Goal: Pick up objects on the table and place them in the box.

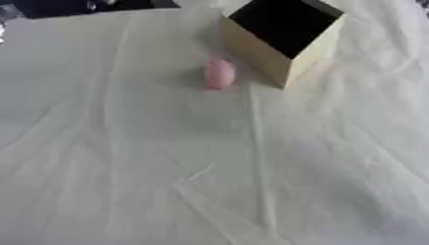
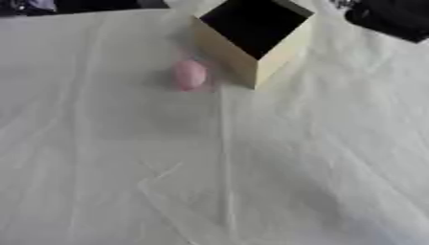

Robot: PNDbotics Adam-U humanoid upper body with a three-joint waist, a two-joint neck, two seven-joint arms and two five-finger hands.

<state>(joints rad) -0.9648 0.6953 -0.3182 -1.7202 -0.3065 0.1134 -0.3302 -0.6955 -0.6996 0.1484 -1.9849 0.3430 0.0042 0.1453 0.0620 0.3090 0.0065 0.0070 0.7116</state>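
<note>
- Pink egg-shaped object (image 1: 219,73) is seen lying on the cloth-covered table (image 1: 126,158), just beside the box's left wall, outside it.
- Box (image 1: 255,50) stands open-topped, interior dark.
- No robot hand is visible; finger state cannot be told.
- Advised: object approached from the left, lifted clear of the rim, released over the opening.

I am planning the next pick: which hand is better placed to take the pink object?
Probably the left. The pink object lies left of the box, so the left hand would reach it without crossing the box. No hand clearly shows.
</note>
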